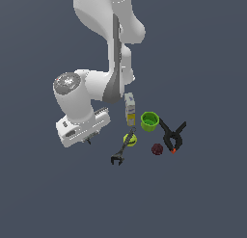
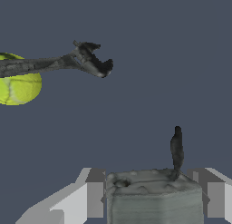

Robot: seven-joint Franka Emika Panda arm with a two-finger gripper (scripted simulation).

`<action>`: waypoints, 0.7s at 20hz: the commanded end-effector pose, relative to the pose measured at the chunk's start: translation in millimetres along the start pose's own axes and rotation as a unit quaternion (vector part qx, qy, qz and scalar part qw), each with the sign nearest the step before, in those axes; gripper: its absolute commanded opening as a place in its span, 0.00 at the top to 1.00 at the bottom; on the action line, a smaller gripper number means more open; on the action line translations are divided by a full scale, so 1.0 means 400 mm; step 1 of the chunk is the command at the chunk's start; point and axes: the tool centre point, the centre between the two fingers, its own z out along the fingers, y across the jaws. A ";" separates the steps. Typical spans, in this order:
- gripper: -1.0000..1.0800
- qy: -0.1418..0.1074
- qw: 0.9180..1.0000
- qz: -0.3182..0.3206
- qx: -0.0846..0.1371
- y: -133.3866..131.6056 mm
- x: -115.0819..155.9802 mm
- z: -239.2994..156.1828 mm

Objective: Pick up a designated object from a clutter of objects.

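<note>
Gripper: the gripper (image 2: 154,198) stands with its two fingers (image 2: 93,198) on either side of a grey block, clamped on it as far as the wrist view shows; in the exterior view it hangs low at the arm's end (image 1: 88,138), its tips hard to make out
Designated object: the small grey block (image 2: 154,196) sits between the fingers, a thin dark stub rising from its top near one edge; its blue and white top cannot be told here, and in the exterior view it is partly hidden under the hand
Black tool: the wrench-like tool (image 2: 68,63) lies beyond the gripper with its open jaw end toward it, shaft resting across the yellow-green ball (image 2: 18,85)
Ball in exterior view: yellow-green ball (image 1: 129,139) touching the black tool (image 1: 120,152), to the exterior view's right of the gripper
Carton: white-yellow carton (image 1: 130,108) stands upright, near the arm
Cup: green cup (image 1: 149,120) just beside the carton, mouth up
Clamp: black clamp (image 1: 172,134) with orange tips, beside the cup
Red ball: dark red ball (image 1: 157,149) near the clamp's tip
Floor: plain dark surface (image 1: 202,198)
</note>
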 end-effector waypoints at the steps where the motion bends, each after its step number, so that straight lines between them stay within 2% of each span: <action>1: 1.00 0.000 1.000 0.000 0.000 -0.014 -0.009 -0.063; 14: 1.00 0.001 1.000 -0.001 0.001 -0.090 -0.055 -0.412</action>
